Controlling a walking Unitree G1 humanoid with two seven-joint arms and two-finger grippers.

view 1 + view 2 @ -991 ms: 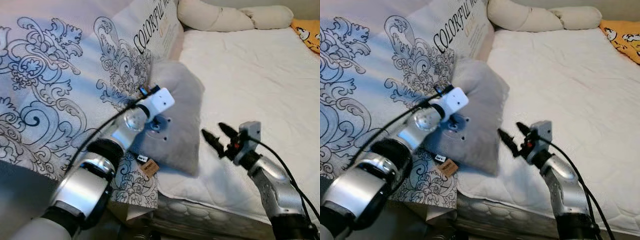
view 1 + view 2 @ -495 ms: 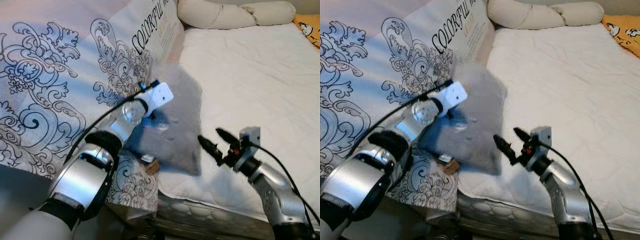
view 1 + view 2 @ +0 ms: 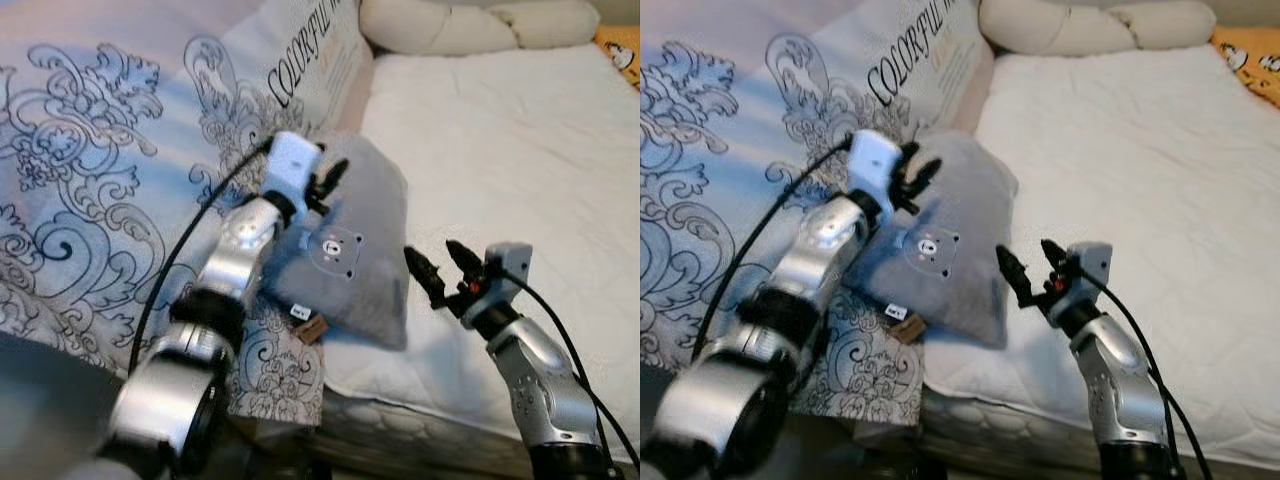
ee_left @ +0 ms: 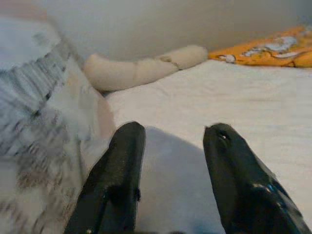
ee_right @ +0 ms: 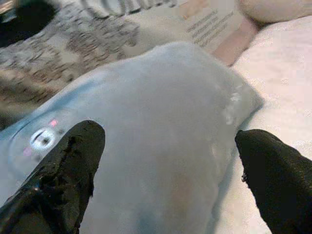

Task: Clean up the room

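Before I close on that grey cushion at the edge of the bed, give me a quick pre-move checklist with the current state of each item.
1. Right gripper open: ok, fingers spread wide.
2. Right gripper aimed at the grey cushion: ok, the wrist view frames it between the fingers, not yet touching.
3. Left gripper open: ok, fingers apart over the cushion's upper edge.
4. Left gripper contact with the cushion: cannot tell, fingertips sit at its surface.
5. Cushion support: ok, it leans against the patterned bedding and rests on the white mattress.
6. Hang tag free of the grippers: ok, dangling at the lower corner.
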